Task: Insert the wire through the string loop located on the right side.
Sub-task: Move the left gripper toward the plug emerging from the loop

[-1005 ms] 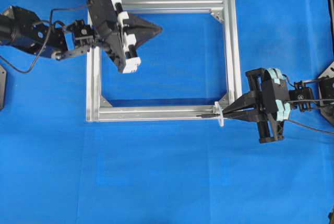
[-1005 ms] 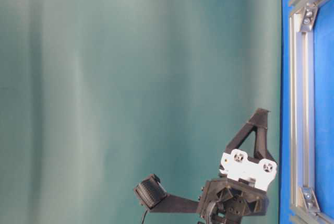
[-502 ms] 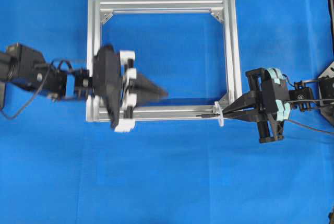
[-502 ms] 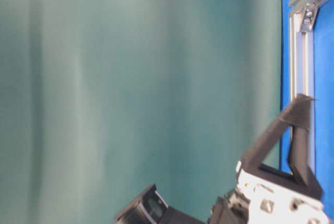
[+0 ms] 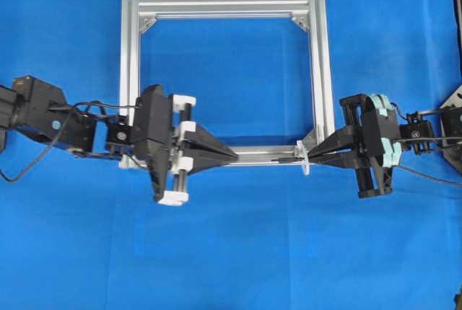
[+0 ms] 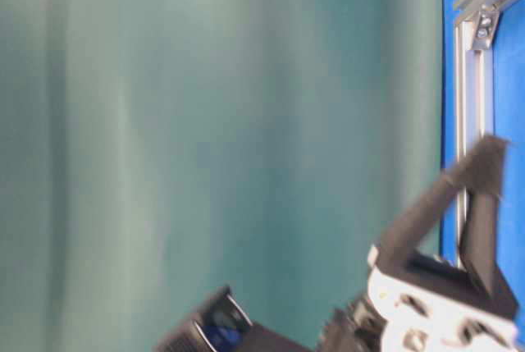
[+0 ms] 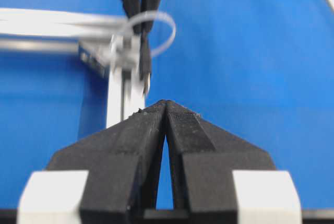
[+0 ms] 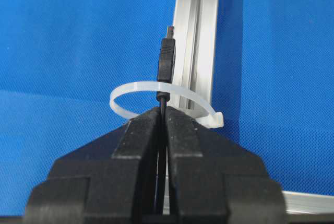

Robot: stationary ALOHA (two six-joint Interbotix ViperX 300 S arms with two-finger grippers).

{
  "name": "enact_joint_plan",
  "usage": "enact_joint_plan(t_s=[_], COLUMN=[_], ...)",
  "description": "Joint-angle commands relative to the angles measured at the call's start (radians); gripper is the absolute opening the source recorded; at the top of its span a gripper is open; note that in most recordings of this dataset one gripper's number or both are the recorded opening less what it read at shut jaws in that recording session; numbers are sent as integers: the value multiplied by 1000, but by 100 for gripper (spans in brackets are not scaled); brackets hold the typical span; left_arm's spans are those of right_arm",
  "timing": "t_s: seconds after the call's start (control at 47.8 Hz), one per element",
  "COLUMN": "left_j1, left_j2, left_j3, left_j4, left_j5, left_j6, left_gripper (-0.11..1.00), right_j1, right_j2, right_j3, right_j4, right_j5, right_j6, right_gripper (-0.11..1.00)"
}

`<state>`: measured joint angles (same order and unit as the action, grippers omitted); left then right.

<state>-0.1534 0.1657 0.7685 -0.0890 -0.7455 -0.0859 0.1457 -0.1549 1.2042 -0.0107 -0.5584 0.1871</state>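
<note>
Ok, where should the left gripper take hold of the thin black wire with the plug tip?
Grip the plug body just past the whitish string loop, approaching along the aluminium bar from the left. The tip points toward the shut left gripper, which must open first.

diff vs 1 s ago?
The left hand, shut and empty, swung from the frame's top-left corner down to its bottom bar, tips now pointing at the loop. Nothing taken or released. The right hand stayed put, shut on the wire, plug already through the loop. Frame unmoved.
</note>
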Motion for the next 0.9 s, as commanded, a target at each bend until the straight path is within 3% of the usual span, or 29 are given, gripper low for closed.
enact_joint_plan(t_s=[0.0,0.398,0.879], left_j1=[-3,46,52], left_j2=[2,95,117], left_j3=[-58,-299,-345], left_j4=[3,3,3], left_j5=[21,222,284], left_j6=[2,26,28], left_gripper=[0,0,0], right_j1=[-2,-2,-2], right_j2=[-6,-6,-6], right_j3=[-15,-17,-17], right_j4=[2,2,0], right_j5=[-12,-11,-12], right_j6=[0,0,0], right_gripper=[-4,-4,-4])
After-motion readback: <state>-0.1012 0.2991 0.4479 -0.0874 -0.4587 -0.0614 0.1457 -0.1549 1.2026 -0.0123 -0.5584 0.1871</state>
